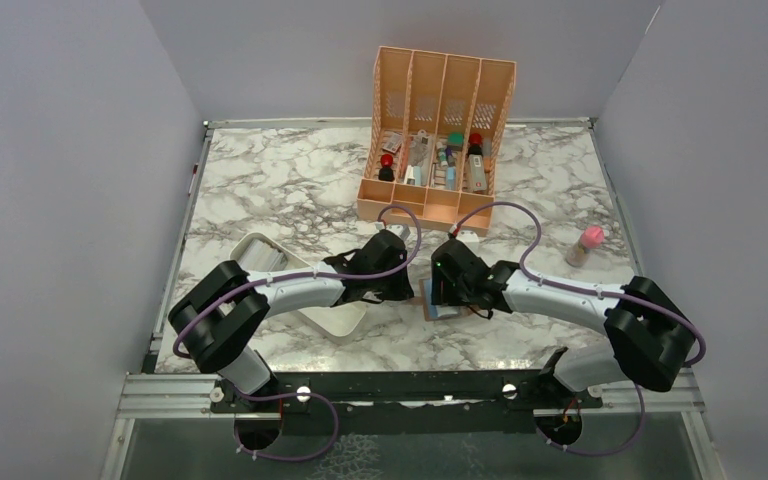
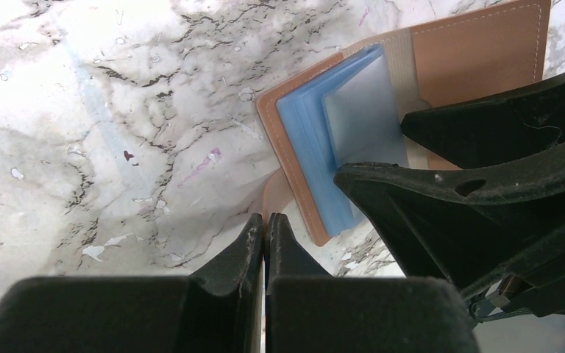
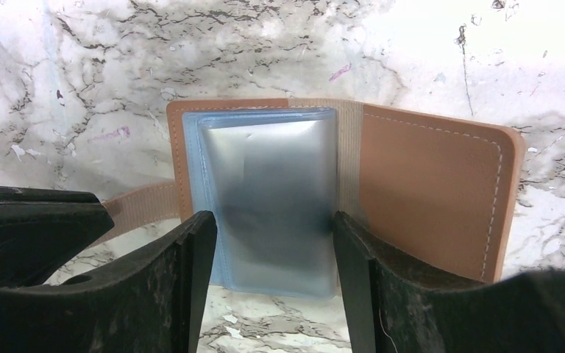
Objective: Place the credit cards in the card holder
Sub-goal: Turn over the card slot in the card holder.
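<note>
The right gripper [image 3: 274, 224] stood partly open, one finger on either side of the blue plastic sleeves [image 3: 265, 162], holding nothing. The left gripper [image 2: 265, 220] was fully closed at the strap tab [image 2: 274, 193]; it perhaps pinched the tab's end, though the tips hid that. The card holder [image 3: 427, 191] lay open on the marble table [image 3: 81, 73] between both arms, with the peach organizer [image 1: 438, 140] well behind it.
</note>
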`<state>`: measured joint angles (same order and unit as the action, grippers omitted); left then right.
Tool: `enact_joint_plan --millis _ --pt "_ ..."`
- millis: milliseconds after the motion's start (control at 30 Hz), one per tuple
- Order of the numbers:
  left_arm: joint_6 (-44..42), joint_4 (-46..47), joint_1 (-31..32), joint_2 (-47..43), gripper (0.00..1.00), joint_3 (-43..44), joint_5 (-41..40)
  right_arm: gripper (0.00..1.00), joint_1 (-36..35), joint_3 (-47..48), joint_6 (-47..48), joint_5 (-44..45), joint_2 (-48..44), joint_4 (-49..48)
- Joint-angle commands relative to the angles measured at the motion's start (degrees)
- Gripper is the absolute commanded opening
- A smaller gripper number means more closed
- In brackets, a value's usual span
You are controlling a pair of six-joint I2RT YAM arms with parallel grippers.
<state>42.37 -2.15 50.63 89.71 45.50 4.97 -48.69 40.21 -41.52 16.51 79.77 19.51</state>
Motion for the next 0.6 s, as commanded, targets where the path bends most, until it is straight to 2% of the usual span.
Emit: enact_joint_plan --millis 0,200,567 --pt "-0.6 1.2 -0.3 -0.8 0.00 -0.7 -0.1 0.67 -0.4 -0.1 0.0 2.4 0.6 0.6" --pt "-0.5 1.2 -0.2 -1.1 0.00 -0.6 -0.1 0.70 -0.4 0.0 0.0 1.3 2.5 -1.2" --pt "-0.4 1.1 -0.2 -1.6 0.00 -1.3 -0.7 0.58 -0.4 -0.8 -0.3 2.9 1.5 -0.5"
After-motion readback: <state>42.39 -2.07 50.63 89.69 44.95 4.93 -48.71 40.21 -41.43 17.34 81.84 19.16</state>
